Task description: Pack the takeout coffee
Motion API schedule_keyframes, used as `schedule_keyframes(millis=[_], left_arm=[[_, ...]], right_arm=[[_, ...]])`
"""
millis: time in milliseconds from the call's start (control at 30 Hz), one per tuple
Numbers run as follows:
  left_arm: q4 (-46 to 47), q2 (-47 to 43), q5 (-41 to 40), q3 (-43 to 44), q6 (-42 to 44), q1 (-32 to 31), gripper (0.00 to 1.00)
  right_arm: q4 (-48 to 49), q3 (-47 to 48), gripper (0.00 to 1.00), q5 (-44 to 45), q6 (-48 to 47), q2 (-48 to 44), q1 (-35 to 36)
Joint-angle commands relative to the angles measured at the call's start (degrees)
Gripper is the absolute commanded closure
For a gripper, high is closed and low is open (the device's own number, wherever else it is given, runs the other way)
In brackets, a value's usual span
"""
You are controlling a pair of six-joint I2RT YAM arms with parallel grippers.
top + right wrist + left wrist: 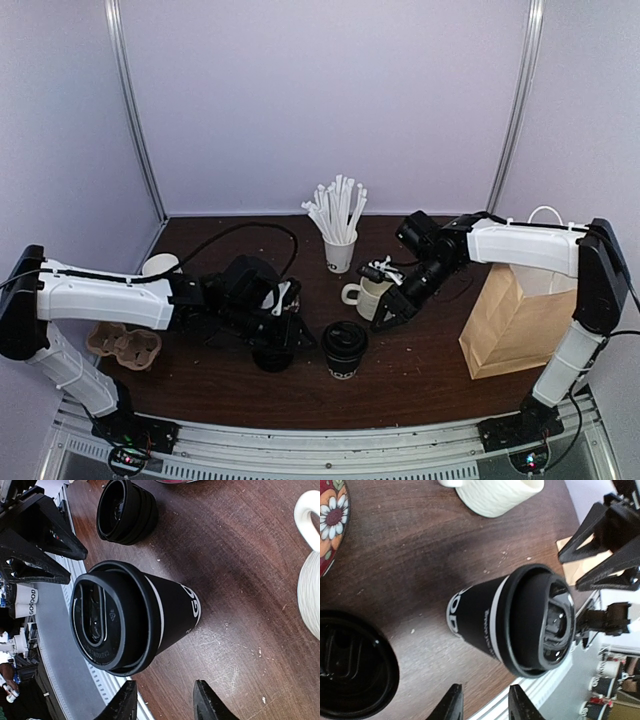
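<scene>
A takeout coffee cup [343, 350] with a black lid and white lettering stands upright at the table's front middle. It also shows in the left wrist view [520, 620] and the right wrist view [130, 615]. A stack of black cup [272, 355] lids stands just left of it, under my left gripper, and shows too in the left wrist view [350, 665] and the right wrist view [125, 510]. My left gripper [285, 322] [487, 705] is open and empty, near the cup and the lids. My right gripper [387, 315] [165, 702] is open and empty, right of the middle cup.
A cream ribbed mug [368, 295] stands behind the cup by my right gripper. A white cup of straws [340, 250] is further back. A brown paper bag [510, 320] stands at right, a cardboard cup carrier [125, 345] at left. A floral plate [332, 515] lies near my left gripper.
</scene>
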Motion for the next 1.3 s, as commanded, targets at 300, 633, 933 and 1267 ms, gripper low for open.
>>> schedule_keyframes(millis=[300, 633, 933, 1267], left_arm=[[14.24, 2.66, 5.36, -1.67, -5.04, 2.36, 0.66], [13.62, 6.39, 8.11, -1.02, -5.13, 2.61, 0.66], [2.73, 9.02, 6.53, 0.61, -1.92, 2.61, 0.66], [-13.20, 16.19, -4.59, 2.81, 5.25, 1.58, 0.70]], right_arm=[[3.99, -1.02, 0.58, -4.91, 4.27, 2.43, -1.44], [4.00, -0.72, 0.55, -7.79, 4.45, 5.04, -1.36], [3.19, -1.12, 0.53, -6.76, 4.04, 7.19, -0.90], [-2.17, 1.24, 0.54, 10.95, 4.28, 13.65, 0.69]])
